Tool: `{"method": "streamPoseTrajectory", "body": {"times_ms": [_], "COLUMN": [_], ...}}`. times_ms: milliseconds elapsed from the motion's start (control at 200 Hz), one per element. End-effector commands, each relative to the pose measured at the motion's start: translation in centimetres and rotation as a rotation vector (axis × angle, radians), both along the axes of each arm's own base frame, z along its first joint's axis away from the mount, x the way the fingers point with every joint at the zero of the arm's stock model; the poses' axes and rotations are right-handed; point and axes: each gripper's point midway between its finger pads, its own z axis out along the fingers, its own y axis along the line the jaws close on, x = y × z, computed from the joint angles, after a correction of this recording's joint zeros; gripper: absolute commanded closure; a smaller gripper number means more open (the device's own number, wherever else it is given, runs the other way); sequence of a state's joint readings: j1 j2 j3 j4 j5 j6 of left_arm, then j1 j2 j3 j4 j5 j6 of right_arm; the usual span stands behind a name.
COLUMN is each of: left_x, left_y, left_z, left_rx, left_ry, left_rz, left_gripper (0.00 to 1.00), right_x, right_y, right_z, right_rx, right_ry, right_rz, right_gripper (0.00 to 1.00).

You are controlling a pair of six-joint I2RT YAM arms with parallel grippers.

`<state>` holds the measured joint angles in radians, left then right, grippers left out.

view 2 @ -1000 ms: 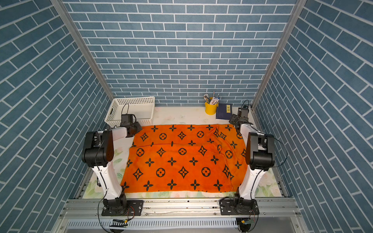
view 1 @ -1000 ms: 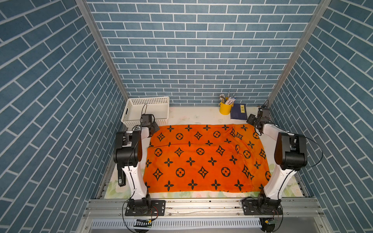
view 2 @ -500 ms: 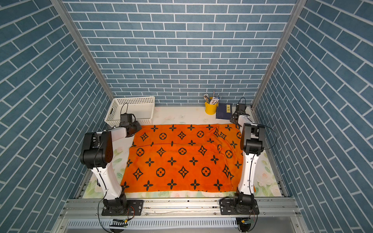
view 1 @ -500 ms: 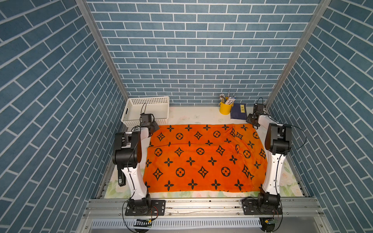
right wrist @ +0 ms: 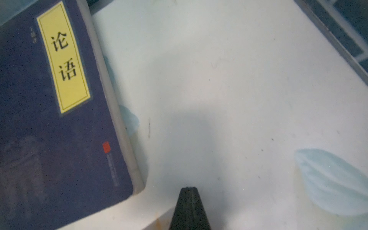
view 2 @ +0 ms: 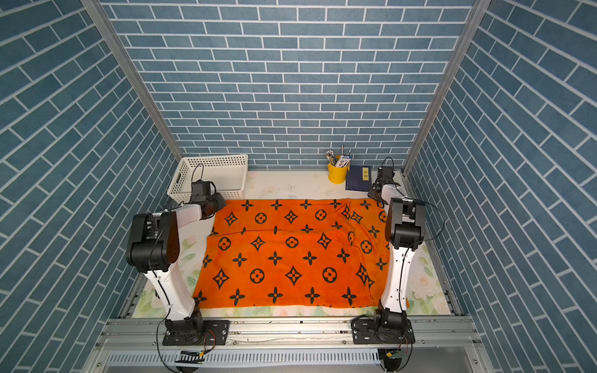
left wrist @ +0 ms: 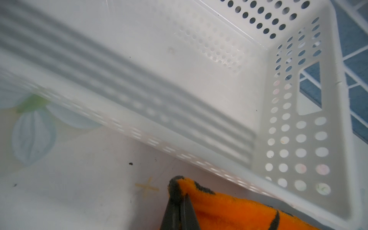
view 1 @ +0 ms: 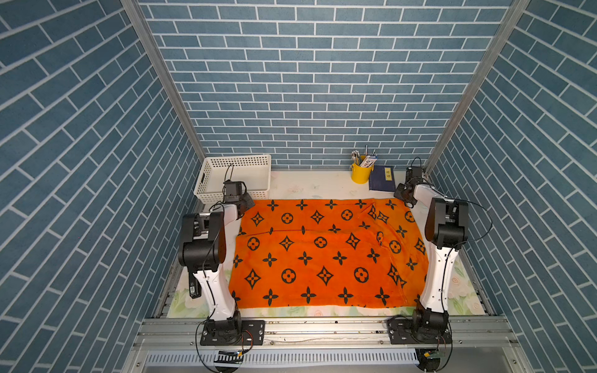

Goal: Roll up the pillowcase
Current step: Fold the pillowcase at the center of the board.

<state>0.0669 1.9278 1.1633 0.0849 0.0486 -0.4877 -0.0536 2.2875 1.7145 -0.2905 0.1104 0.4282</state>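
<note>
While the left jaws pinch a pillowcase (left wrist: 229, 211) corner, the right jaws sit closed, empty, beside it.

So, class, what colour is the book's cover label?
Yellow label with black characters, on the dark blue book; right wrist view shows it best.

Bright even light, blurry wrist views

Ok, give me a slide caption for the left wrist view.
Left pincer shut on a corner of the orange pillowcase, beside the white perforated basket.
</note>
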Motion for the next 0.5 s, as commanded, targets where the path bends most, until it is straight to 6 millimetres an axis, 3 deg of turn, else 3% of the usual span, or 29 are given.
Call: {"method": "streamPoseTrajectory", "body": {"times_ms": [0,495], "left_x": [-0.6,-4.2], "left_y": [0.4,1.3], "left_z": [2.1,9.5], "left_rx": [0.001,0.044], "left_ry": [-0.037,-0.162], "left_rz": [0.025,0.076], "left_gripper": [1.00,1.00], "right_x": [-0.2,-4.9], "right_y": [0.0,1.8], "right_z": [4.6,10.8], "right_rx": [-0.004,0.045], "right_ry": [-0.100,-0.319], "right_rz": [0.020,0.083], "right_gripper": [1.00,1.00]}}
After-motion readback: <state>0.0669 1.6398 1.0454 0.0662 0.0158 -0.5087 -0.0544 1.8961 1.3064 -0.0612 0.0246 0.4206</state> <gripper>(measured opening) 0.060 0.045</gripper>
